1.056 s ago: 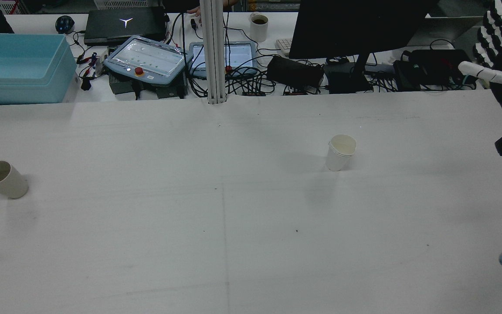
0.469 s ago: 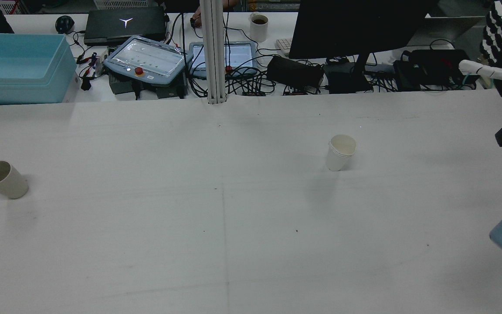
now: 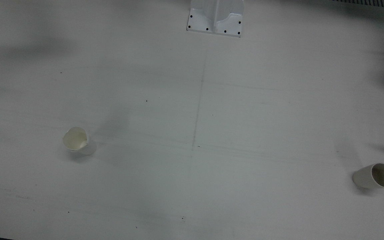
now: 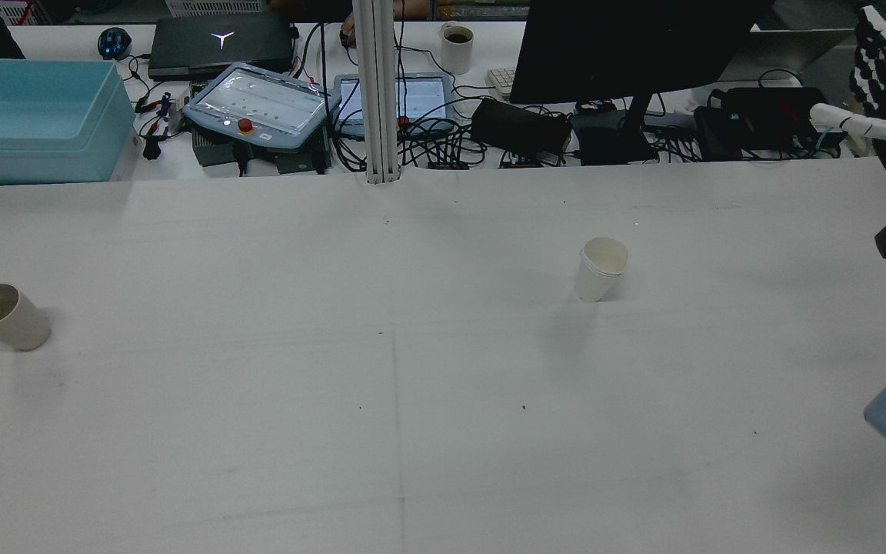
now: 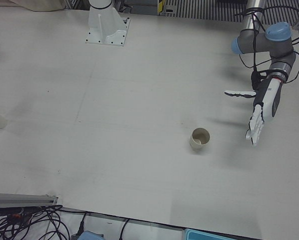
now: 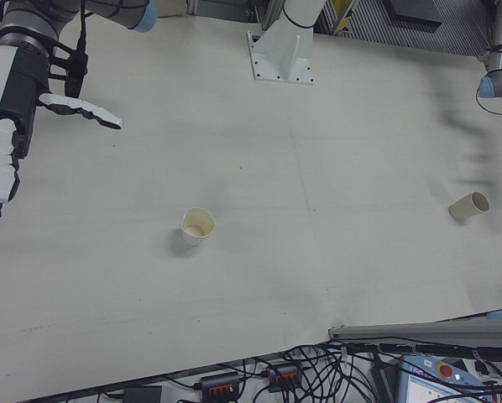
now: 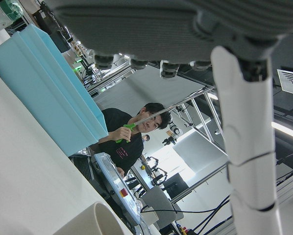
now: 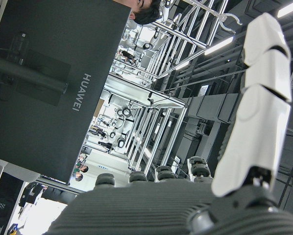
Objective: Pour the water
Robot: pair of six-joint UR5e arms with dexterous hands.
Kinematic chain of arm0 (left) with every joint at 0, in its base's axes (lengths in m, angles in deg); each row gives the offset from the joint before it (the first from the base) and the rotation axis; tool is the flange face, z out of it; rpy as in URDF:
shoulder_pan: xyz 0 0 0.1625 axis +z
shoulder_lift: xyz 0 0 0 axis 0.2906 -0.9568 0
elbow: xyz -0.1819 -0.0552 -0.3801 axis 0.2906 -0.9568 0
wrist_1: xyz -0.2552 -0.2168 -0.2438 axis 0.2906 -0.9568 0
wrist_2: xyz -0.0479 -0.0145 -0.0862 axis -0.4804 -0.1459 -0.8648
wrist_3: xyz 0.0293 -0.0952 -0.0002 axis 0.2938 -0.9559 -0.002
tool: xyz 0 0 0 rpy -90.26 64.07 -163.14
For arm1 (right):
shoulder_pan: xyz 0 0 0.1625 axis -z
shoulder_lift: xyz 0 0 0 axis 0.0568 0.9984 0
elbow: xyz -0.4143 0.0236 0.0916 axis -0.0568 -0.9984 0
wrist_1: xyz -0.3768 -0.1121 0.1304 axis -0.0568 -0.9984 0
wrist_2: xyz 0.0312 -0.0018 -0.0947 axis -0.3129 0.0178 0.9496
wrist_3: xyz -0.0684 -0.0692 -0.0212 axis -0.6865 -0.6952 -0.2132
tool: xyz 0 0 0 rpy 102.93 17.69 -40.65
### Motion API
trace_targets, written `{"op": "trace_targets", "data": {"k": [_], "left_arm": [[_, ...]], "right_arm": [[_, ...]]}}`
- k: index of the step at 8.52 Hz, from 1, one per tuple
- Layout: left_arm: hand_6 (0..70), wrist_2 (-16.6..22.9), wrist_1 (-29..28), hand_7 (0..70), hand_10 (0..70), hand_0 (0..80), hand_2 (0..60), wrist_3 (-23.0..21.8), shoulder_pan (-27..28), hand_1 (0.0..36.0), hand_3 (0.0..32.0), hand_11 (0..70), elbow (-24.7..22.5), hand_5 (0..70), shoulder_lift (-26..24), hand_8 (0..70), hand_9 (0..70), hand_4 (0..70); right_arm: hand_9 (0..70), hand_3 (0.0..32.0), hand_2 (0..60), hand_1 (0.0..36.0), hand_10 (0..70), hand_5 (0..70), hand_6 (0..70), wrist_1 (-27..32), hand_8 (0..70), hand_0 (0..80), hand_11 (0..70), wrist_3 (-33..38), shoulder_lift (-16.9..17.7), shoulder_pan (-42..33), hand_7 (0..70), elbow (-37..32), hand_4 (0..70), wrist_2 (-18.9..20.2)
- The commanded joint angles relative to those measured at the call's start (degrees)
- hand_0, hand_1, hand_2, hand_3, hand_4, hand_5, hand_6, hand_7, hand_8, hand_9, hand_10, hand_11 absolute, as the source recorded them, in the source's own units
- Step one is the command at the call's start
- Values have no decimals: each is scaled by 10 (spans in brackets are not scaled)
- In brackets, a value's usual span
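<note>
A white paper cup (image 4: 603, 269) stands upright on the right half of the table, also seen in the right-front view (image 6: 197, 227) and front view (image 3: 75, 140). A beige cup (image 4: 4, 315) stands near the left edge, showing as well in the left-front view (image 5: 199, 139). My left hand (image 5: 263, 107) hovers open beside the beige cup, fingers stretched flat, not touching it. My right hand (image 6: 7, 109) hangs open, well away from the white cup; in the rear view this hand (image 4: 885, 100) sits at the right edge. Neither hand holds anything.
Beyond the table's far edge sit a blue bin (image 4: 35, 115), a teach pendant (image 4: 262, 104), a tablet, a coffee mug (image 4: 457, 46), a black monitor (image 4: 627, 46) and tangled cables. A white post (image 4: 378, 92) rises at the far edge. A person shows in the left hand view.
My right hand and its arm have drifted slightly up and in from the right edge of the rear view. Both cups stay where they were.
</note>
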Motion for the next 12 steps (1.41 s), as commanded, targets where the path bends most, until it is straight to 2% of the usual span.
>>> {"op": "trace_targets", "data": {"k": [1, 3, 5, 6, 7, 9, 10, 11, 12], "left_arm": [[0, -11, -24, 84, 9, 550, 0, 0, 43, 214, 126, 38, 108, 0, -68, 7, 32, 0], [0, -38, -23, 90, 12, 564, 0, 0, 80, 227, 106, 44, 119, 0, -86, 9, 36, 0], [0, -41, -22, 86, 14, 558, 0, 1, 95, 222, 96, 46, 161, 0, -115, 9, 35, 0], [0, -41, -20, 90, 16, 550, 0, 1, 103, 215, 74, 48, 170, 0, -121, 8, 35, 0], [0, -41, -20, 91, 18, 550, 0, 1, 112, 214, 66, 51, 190, 9, -137, 9, 35, 0], [0, -41, -20, 95, 20, 560, 0, 0, 117, 223, 70, 54, 203, 4, -154, 10, 38, 0], [0, -41, -19, 99, 20, 565, 0, 0, 118, 229, 72, 55, 203, 26, -154, 10, 39, 0], [0, -41, -17, 101, 22, 563, 2, 0, 118, 232, 58, 58, 203, 92, -155, 8, 36, 0], [0, -41, -17, 104, 23, 564, 7, -2, 124, 233, 50, 60, 202, 129, -157, 6, 35, 0]], "right_arm": [[1, 70, 146, 199, 1, 51, 19, -1, 0, 511, 22, -5, -2, 7, 78, -2, 56, 0], [2, 62, 146, 199, 1, 49, 22, -1, 0, 509, 22, -5, -2, 6, 82, -1, 60, 0], [1, 58, 146, 199, 2, 50, 23, -1, 0, 511, 23, -5, -2, 6, 78, 0, 61, 0], [2, 58, 146, 198, 2, 53, 24, -1, 0, 509, 24, -5, -2, 7, 81, 0, 63, 0], [2, 56, 148, 198, 2, 57, 25, -1, 0, 511, 24, -5, -3, 7, 83, 1, 64, 0], [2, 54, 143, 195, 2, 54, 25, -1, 0, 509, 24, -5, -2, 6, 83, 3, 67, 0], [2, 54, 145, 195, 3, 55, 26, -1, 0, 509, 25, -5, -3, 7, 83, 3, 68, 0], [3, 56, 145, 195, 4, 58, 26, -1, 0, 509, 26, -5, -3, 7, 85, 3, 67, 0], [2, 56, 145, 195, 3, 57, 26, -1, 0, 508, 25, -5, -5, 7, 84, 3, 67, 0]]}}
